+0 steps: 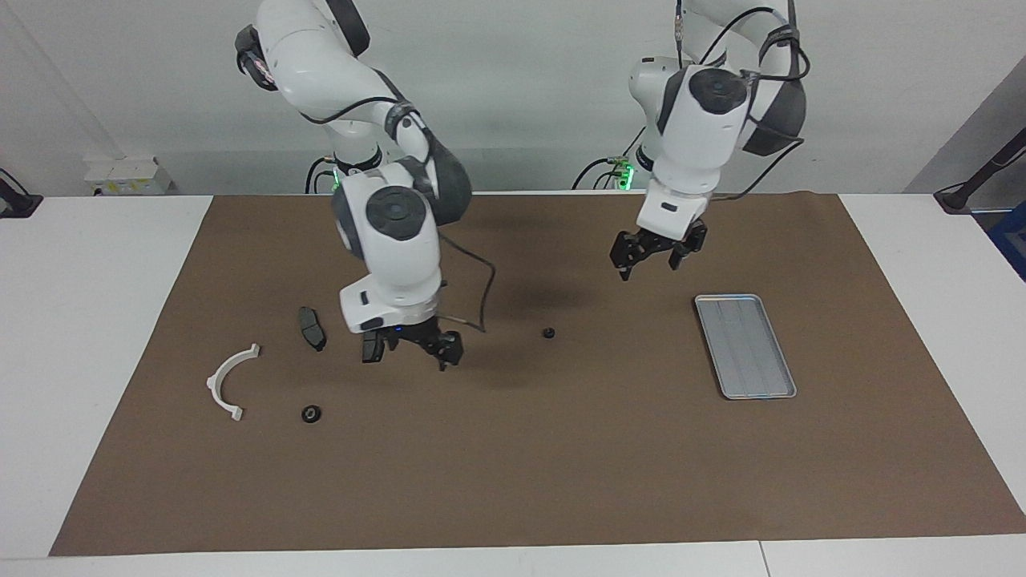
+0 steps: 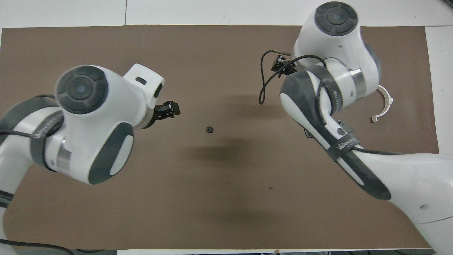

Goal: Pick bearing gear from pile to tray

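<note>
A small black round piece (image 1: 549, 332) lies alone on the brown mat near its middle; it also shows in the overhead view (image 2: 210, 129). The pile lies toward the right arm's end: a white half-ring bracket (image 1: 232, 381), a dark brake pad (image 1: 312, 328), a second pad (image 1: 369, 348) partly hidden by the gripper, and another black round piece (image 1: 311, 413). My right gripper (image 1: 418, 349) is open and empty, in the air near the second pad. My left gripper (image 1: 651, 260) is open and empty, in the air between the lone piece and the silver tray (image 1: 745, 346), which has nothing in it.
In the overhead view my left gripper (image 2: 170, 109) points toward the lone piece. There my left arm hides the tray. My right arm hides most of the pile, leaving only part of the bracket (image 2: 384, 106) in sight. White table borders the mat (image 1: 513, 481).
</note>
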